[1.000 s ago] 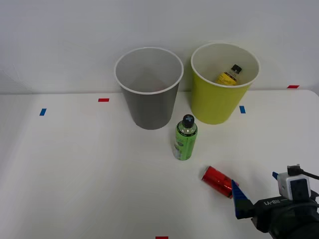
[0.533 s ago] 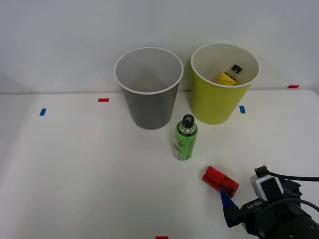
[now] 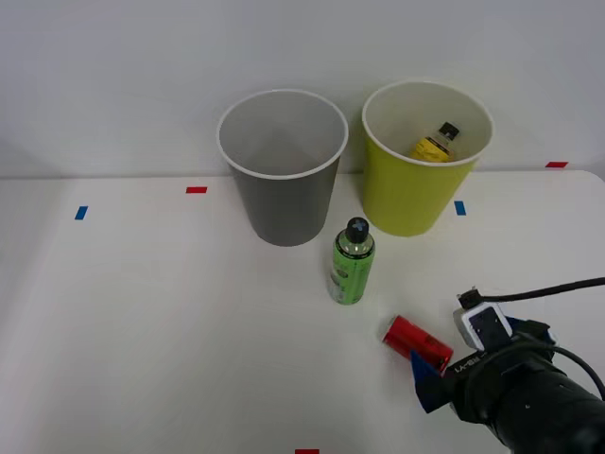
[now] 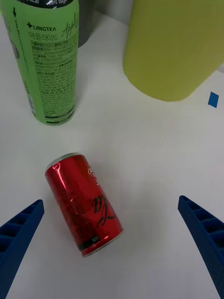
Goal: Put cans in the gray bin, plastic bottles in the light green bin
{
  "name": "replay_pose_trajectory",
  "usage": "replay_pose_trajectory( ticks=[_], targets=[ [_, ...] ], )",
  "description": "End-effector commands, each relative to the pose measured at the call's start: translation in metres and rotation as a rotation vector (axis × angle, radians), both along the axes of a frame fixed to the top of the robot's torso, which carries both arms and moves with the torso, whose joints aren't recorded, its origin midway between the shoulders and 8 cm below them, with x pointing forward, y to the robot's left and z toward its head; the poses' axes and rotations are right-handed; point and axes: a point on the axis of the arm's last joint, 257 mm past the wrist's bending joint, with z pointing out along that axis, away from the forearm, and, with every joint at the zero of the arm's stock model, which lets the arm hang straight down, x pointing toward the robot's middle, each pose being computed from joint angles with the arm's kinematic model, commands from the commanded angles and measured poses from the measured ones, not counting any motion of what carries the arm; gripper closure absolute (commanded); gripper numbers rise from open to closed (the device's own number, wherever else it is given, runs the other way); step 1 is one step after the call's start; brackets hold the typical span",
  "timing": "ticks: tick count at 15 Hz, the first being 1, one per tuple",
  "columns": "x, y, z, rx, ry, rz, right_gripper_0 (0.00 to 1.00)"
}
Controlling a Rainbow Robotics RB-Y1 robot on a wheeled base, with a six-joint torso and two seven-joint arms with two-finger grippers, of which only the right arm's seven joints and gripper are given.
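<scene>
A small red can point(image 3: 416, 343) point(image 4: 84, 204) lies on its side on the white table, right of centre. My right gripper point(image 4: 112, 243) point(image 3: 437, 378) hovers just in front of it, open, blue fingers point(image 4: 18, 233) spread wide and touching nothing. A green bottle point(image 3: 351, 262) point(image 4: 46, 56) with a black cap stands upright behind the can. The gray bin point(image 3: 283, 168) stands at the back centre. To its right is the light green bin point(image 3: 423, 161) point(image 4: 172, 46), with a yellow-label bottle point(image 3: 435, 144) lying inside it.
Red and blue tape marks point(image 3: 196, 190) dot the table point(image 3: 142, 331). A black cable point(image 3: 548, 293) runs from my wrist off to the right. A plain wall stands right behind the bins.
My right gripper has moved left and forward toward the red can, which now lies between the spread fingers' line. The can, bottle and bins have not moved.
</scene>
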Motion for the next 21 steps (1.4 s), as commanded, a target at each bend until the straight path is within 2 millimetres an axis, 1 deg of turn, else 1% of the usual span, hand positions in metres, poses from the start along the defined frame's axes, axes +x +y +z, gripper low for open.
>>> replay_pose_trajectory(
  ticks=[1, 5, 9, 10, 12, 13, 16, 17, 21],
  targets=[
    [0.006, -0.006, 0.001, -0.031, 0.037, 0.020, 0.00],
    [0.006, -0.001, -0.003, -0.095, 0.124, 0.103, 0.00],
    [0.002, 0.008, -0.007, -0.125, 0.141, 0.155, 0.00],
    [0.003, 0.010, -0.010, -0.139, 0.144, 0.168, 0.00],
    [0.004, 0.009, -0.023, -0.170, 0.170, 0.183, 0.00],
    [0.004, 0.009, -0.025, -0.176, 0.193, 0.185, 0.00],
    [0.003, 0.010, -0.022, -0.212, 0.293, 0.171, 0.00],
    [0.002, 0.011, -0.024, -0.219, 0.306, 0.164, 0.00],
    [0.014, 0.014, -0.038, -0.221, 0.316, 0.144, 0.00]
  ],
)
